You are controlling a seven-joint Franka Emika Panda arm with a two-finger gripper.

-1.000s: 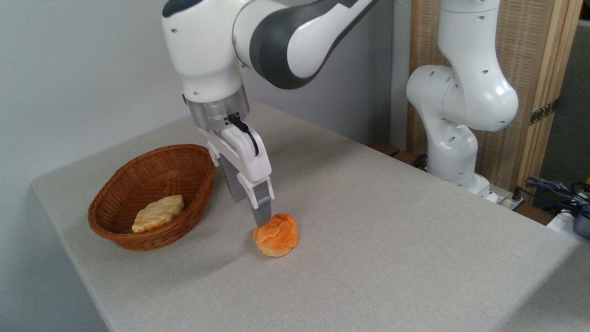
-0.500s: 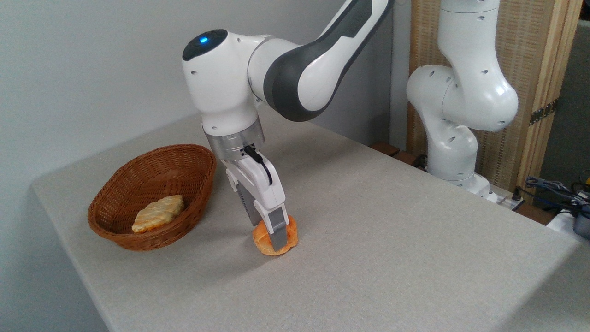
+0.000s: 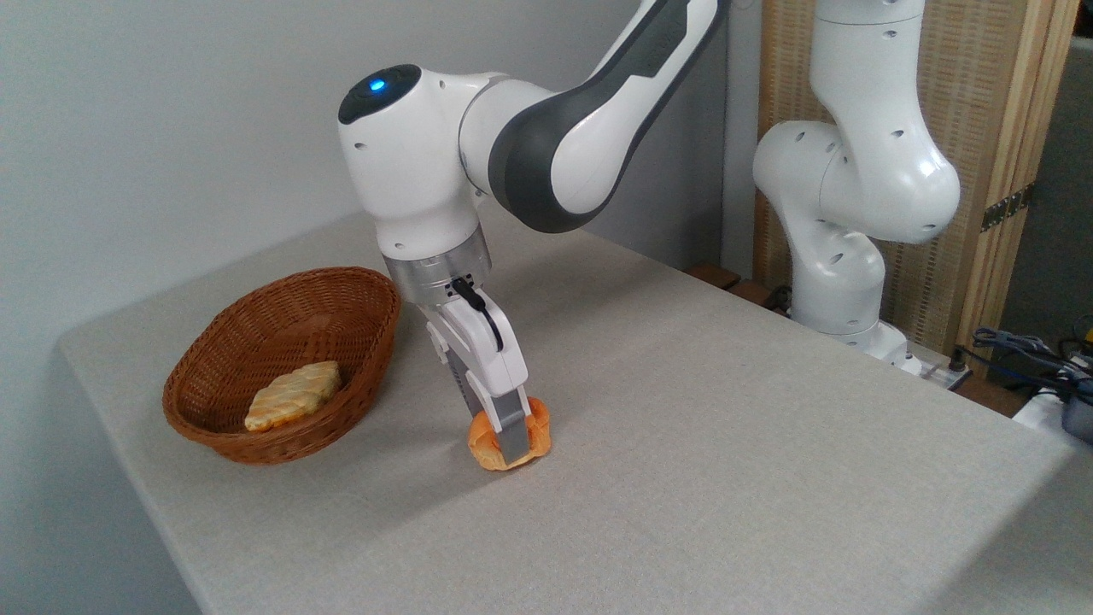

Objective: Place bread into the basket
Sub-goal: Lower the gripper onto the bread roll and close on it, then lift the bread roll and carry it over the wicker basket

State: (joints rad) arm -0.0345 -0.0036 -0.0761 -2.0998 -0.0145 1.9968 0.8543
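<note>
Basket [image 3: 282,363] sits left on the desk [image 3: 726,427], pale pastry [image 3: 293,394] inside. Just right of it, bun [image 3: 510,434] on the desk, outside the basket. Gripper [image 3: 510,444] down over the bun, jaws closing on its sides. Arm base [image 3: 845,256] far right.

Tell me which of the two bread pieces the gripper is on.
The orange knotted bun on the table, straddled by the gripper; the paler lattice pastry lies in the basket.
</note>
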